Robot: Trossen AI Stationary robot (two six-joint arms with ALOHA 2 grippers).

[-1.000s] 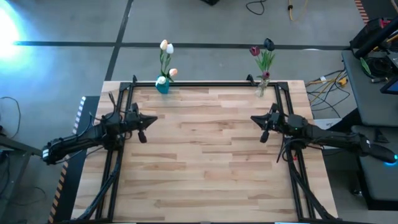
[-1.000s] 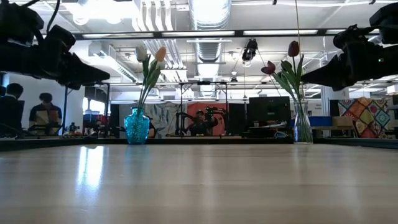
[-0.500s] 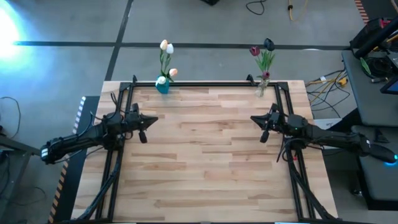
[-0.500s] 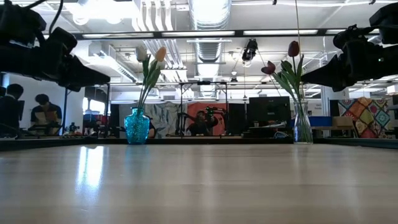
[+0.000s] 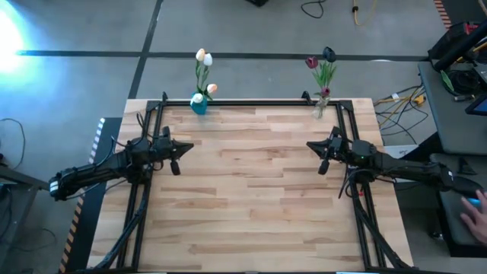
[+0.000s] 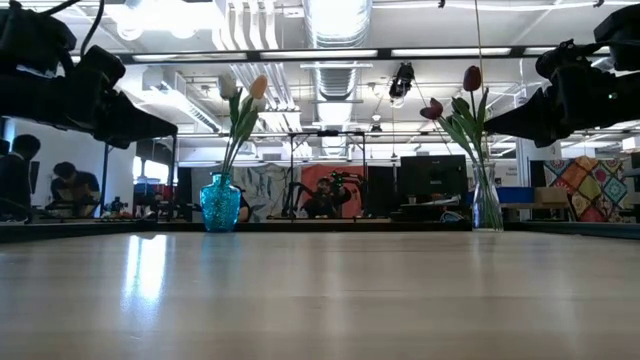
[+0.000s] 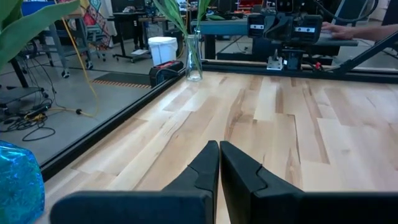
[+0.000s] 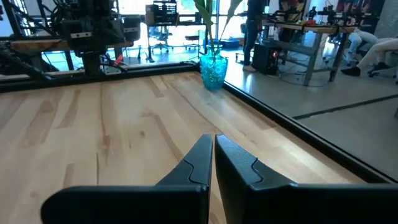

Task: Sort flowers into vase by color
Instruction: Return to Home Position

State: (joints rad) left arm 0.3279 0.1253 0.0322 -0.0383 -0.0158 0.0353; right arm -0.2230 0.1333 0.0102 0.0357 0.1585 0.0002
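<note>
One tabletop [image 5: 251, 190] carries two vases at its far edge: a blue vase [image 5: 198, 105] with at least three pale flowers [image 5: 202, 55], and a clear vase [image 5: 320, 106] with at least three dark flowers [image 5: 311, 62]. The left tool [image 7: 219, 149] and right tool [image 8: 212, 140] hang above opposite sides, fingers pressed together, gripping nothing.

You have nothing legible here. The blue vase [image 6: 220, 203] and clear vase [image 6: 487, 200] at the far edge show no lettering you can read. The coloured panel [image 6: 585, 188] beyond the table [image 6: 320, 300], far right, is too blurred to make out.
</note>
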